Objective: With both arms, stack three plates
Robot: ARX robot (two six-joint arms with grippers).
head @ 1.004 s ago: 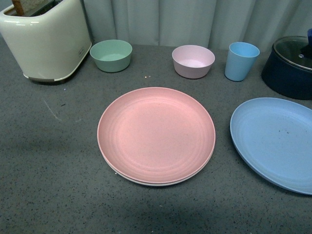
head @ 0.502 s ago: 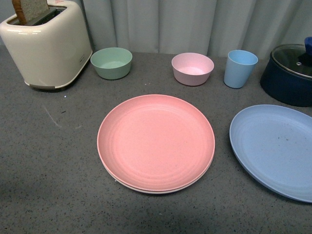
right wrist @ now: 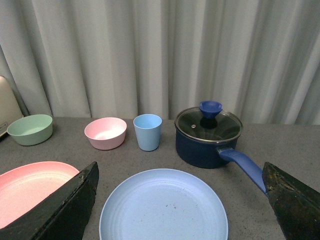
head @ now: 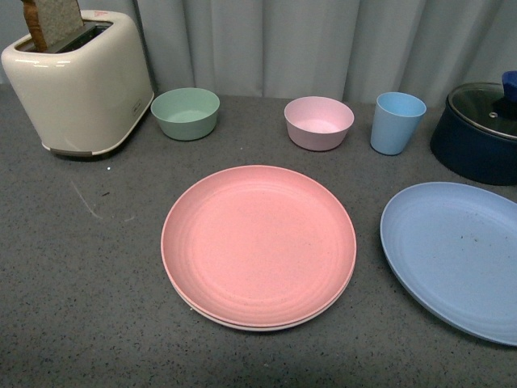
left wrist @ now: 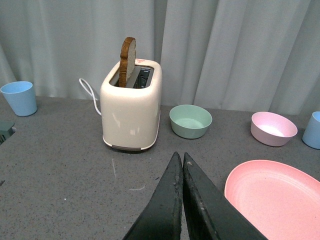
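A: Left fingers [left wrist: 172, 200] pinched flat together, gripping nothing. Right fingers [right wrist: 65, 210] spread wide, empty too.

B: And the plates?

A: Blue plate [head: 456, 255] flat on the tabletop [head: 97, 307], below and ahead of the gap between the right fingers, touching neither. Pink plate [head: 258, 242] between the two pairs of fingers, near the closed left tips, seated on a paler plate [head: 242, 324] with only a sliver of rim peeking out.

B: So two stacked, one to go?

A: Reads that way. Blue one apart from the stack, a strip of bare tabletop between.

B: Next move?

A: Probably down with the right fingers to the blue rim, one finger over the edge and one under. Then close, lift, carry across and set down centred on the pink. Calls for a low, shallow approach: thin rim, hardly any lip off the tabletop.

B: Anything in the way?

A: Blue cup [right wrist: 148, 131] and lidded pot [right wrist: 207, 137] beyond the right fingers, out of the path by the look of it.

B: Looks of the blue plate?

A: Big, round, matte, faint concentric ridges, a few dark specks on the face. Likely light and a bit slick at the edge, so worth a firm pinch.
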